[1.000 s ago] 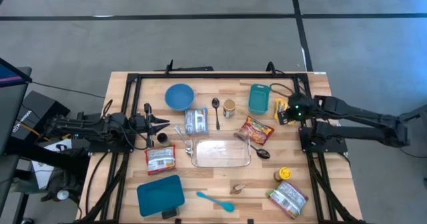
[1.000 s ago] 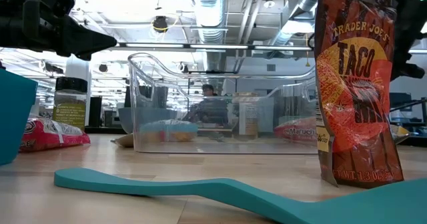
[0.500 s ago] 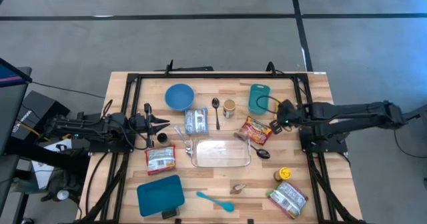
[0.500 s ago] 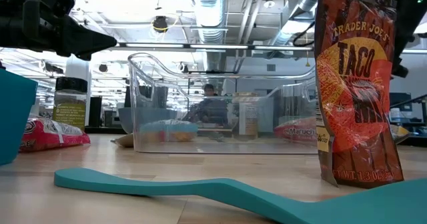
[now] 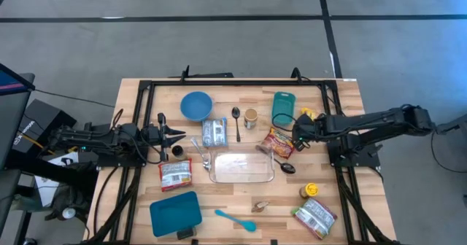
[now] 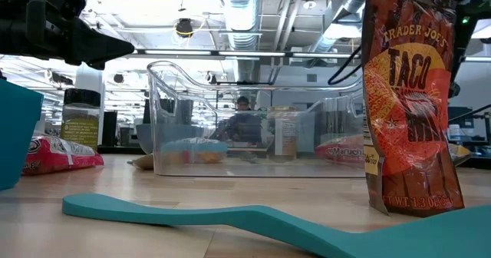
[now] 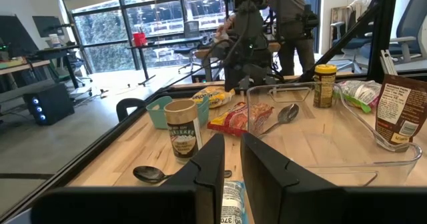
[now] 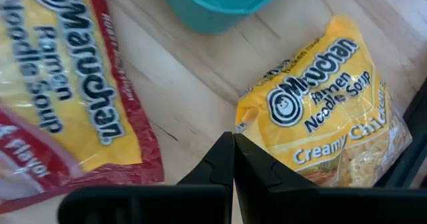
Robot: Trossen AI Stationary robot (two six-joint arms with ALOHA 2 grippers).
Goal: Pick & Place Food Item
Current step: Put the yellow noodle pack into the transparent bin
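Observation:
A red Maruchan ramen packet [image 5: 279,143] [image 8: 73,97] lies flat on the wood just right of the clear glass dish [image 5: 241,168]. A yellow ramen packet [image 5: 306,114] [image 8: 327,117] lies beside the teal container [image 5: 283,105], partly under my right arm. My right gripper [image 5: 295,136] [image 8: 233,143] is shut and slants down over the bare wood between the two packets, touching neither. My left gripper [image 5: 179,135] [image 7: 232,151] waits level at the table's left side, with a narrow gap between its fingers and nothing in it.
A blue bowl [image 5: 196,105], two spoons [image 5: 236,121], a small jar [image 5: 250,118] and a wrapped packet [image 5: 214,133] lie at the back. Nearer me are another packet [image 5: 175,173], a teal lid [image 5: 175,212], a teal spatula [image 5: 235,219] and a taco packet [image 6: 410,97].
My right gripper has swung from beside the teal container toward the table's left and down, rolling as it went. It now stands close to the red ramen packet's right edge. It has stayed shut. Nothing on the table has shifted.

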